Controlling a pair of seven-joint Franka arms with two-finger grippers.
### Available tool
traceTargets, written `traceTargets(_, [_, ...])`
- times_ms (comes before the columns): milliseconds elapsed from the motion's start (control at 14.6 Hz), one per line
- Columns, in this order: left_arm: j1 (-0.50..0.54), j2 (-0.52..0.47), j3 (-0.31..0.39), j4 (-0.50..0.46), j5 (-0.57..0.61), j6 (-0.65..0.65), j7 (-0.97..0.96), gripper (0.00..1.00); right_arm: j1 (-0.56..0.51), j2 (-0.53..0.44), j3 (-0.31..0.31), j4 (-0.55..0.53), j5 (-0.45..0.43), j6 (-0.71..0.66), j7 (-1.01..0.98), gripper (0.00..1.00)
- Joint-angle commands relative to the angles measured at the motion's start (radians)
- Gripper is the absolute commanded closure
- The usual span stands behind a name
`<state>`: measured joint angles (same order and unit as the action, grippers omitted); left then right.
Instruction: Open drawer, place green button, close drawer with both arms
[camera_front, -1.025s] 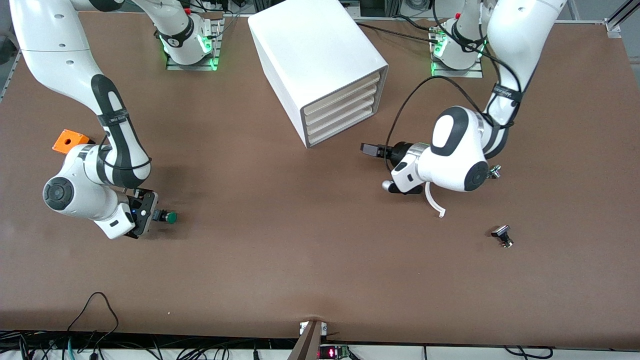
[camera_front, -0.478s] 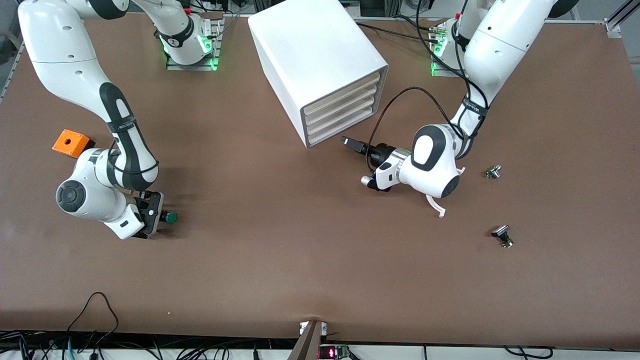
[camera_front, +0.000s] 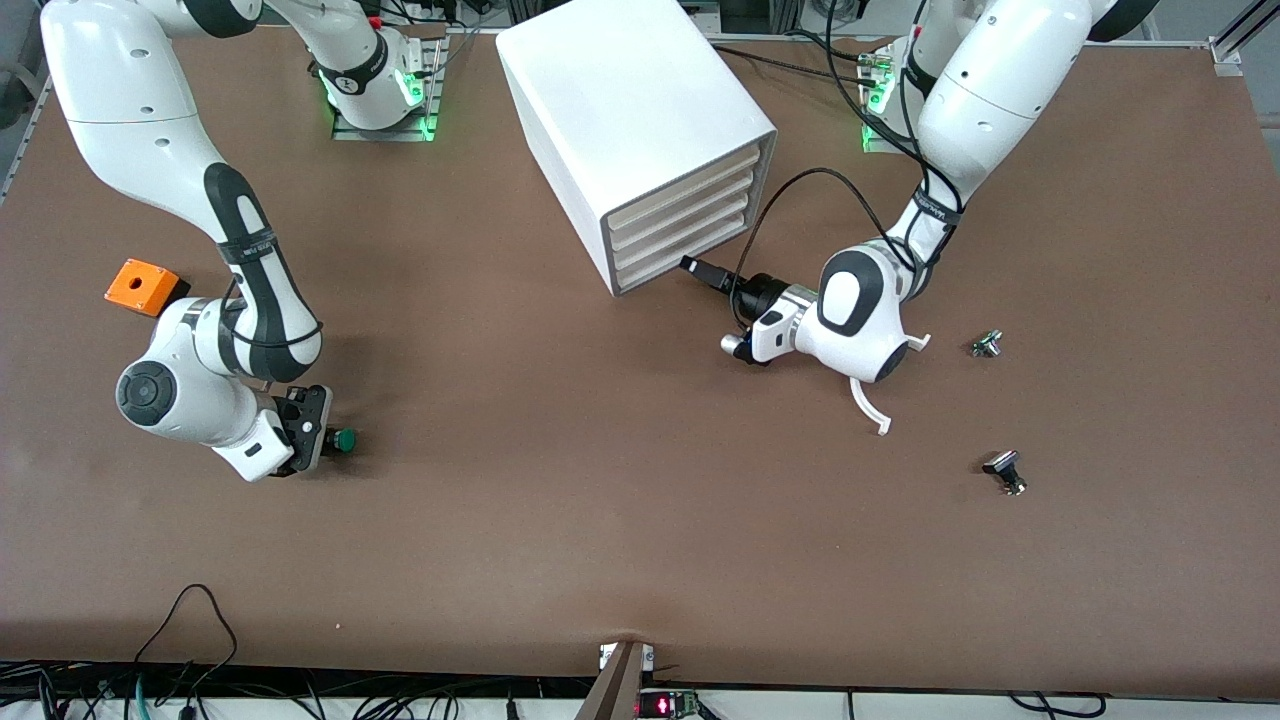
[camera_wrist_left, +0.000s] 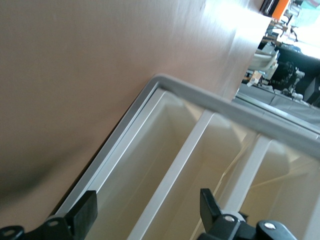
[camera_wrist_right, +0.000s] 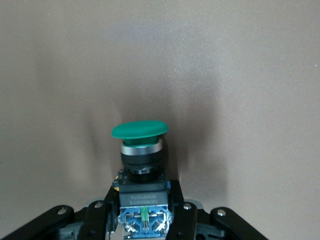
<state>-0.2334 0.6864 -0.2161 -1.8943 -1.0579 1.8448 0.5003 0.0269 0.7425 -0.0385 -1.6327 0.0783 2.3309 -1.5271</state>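
Note:
The white cabinet (camera_front: 630, 90) stands near the robots' bases, all its drawers shut. My left gripper (camera_front: 697, 268) is open right at the front of the lowest drawer (camera_front: 672, 262), low over the table. In the left wrist view its fingers (camera_wrist_left: 82, 215) stand wide apart on either side of the cream drawer front (camera_wrist_left: 145, 170). My right gripper (camera_front: 320, 438) is shut on the black-and-blue body of the green-capped button (camera_front: 345, 439), low at the table toward the right arm's end. The right wrist view shows the button (camera_wrist_right: 140, 132) clamped between the fingers (camera_wrist_right: 185, 215), cap pointing away.
An orange box with a hole (camera_front: 141, 286) sits beside the right arm's elbow. A black-capped button (camera_front: 1003, 470) and a small metal part (camera_front: 986, 344) lie toward the left arm's end. The table's front edge (camera_front: 620, 660) has cables beneath it.
My left gripper has moved toward the cabinet and now sits at the lowest drawer's front. My right arm shifted slightly; the green button hardly moved.

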Motion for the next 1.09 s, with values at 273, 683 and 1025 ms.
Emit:
traceTargets(273, [-0.023,-0.018,-0.046,-0.075,-0.088,-0.002,0.063,0.2,0.002,-0.058,0.003,0.129,0.15,-0.204,0.024,0.83])
traceTargets(683, [-0.032,-0.022,-0.048,-0.124,-0.108,-0.001,0.073,0.52,0.025,-0.068,0.005,0.336,0.129,-0.389,0.226,0.83])
traceTargets(1025, [-0.032,-0.021,-0.046,-0.129,-0.112,-0.003,0.083,0.97,0.16,-0.069,-0.003,0.454,0.057,-0.525,0.581,0.82])
